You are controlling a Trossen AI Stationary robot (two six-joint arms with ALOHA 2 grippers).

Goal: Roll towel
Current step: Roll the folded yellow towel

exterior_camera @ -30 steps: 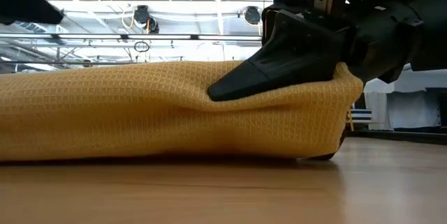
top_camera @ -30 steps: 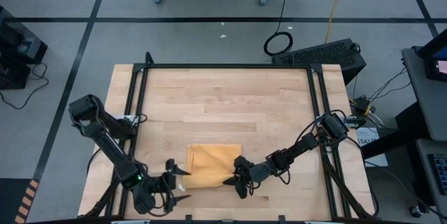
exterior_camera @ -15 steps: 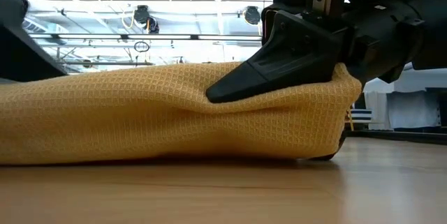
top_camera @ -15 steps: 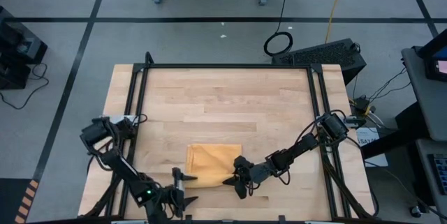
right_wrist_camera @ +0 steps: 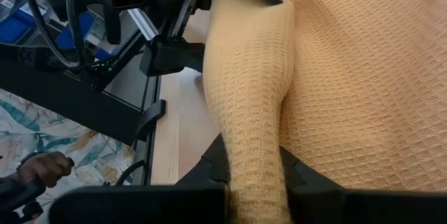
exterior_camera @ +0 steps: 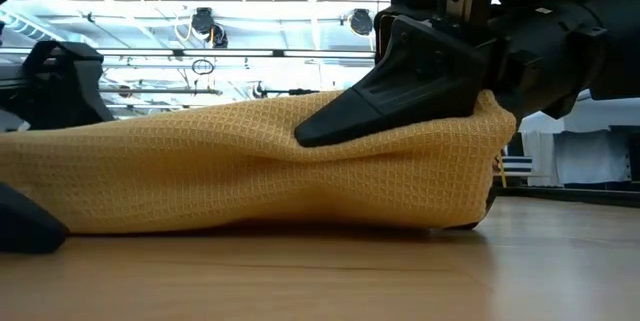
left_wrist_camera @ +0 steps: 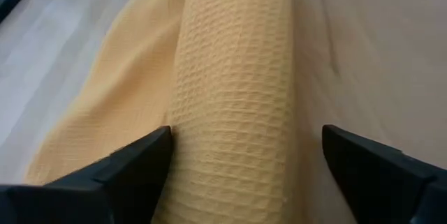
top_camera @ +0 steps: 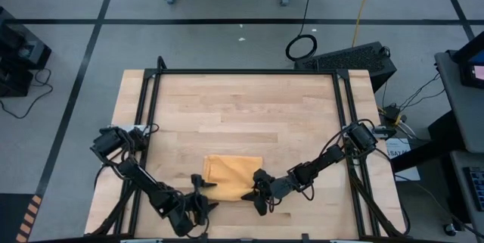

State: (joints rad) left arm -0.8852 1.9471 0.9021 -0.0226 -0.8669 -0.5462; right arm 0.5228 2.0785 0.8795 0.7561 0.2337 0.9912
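1. The table (top_camera: pixel 242 107), a pale wooden top inside a black frame, is carrying the whole job, and the work is sitting at its near edge, between the two arms

2. The towel (top_camera: pixel 231 176), mustard-yellow with a waffle weave, is lying flat over most of its area on the near middle of the table; its near edge is turned up into a thick roll, which is running across the table from the left arm's side to the right arm's side, so the long axis of the roll is lying along the line joining the two grippers

3. The right gripper (top_camera: pixel 253 195) is sitting at the roll's right end with its fingers closed onto the fabric; the low view is showing one dark finger (exterior_camera: pixel 400 101) pressing down into the top of the bundle, and the right wrist view is showing the cloth pinched between the two fingers

4. The left gripper (top_camera: pixel 203 197) is sitting at the roll's left end with its fingers spread apart, one on each side of the roll and not clamping it, as the left wrist view is showing (left_wrist_camera: pixel 234 147); each arm is nearest to its own end

5. In my judgement the coming move is depending on the left fingers closing across this end, since the roll is pointing straight away from them
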